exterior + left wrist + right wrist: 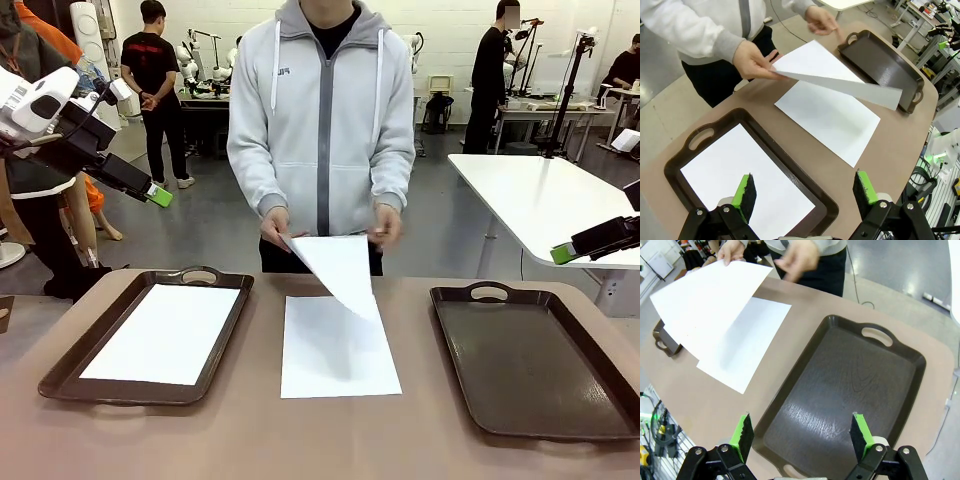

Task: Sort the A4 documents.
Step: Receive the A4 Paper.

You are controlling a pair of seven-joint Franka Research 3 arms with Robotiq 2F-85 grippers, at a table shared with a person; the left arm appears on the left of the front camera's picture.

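Here, middle sheet (pixel 340 350) lengthwise toward person (pixel 320 130).

The table (pixel 250 440) has a tan-brown top with rounded corners. 3 items lie directly on it, in 1 row across its width.

1. Left tray (pixel 130 393): dark brown, with handles, on the robot's left part of the top.
2. A4 sheet (pixel 335 365): white, flat on the bare top between the 2 trays, apart from both, short edges toward the robot and the person.
3. Right tray (pixel 530 370): dark brown, with handles, glossy inner surface.
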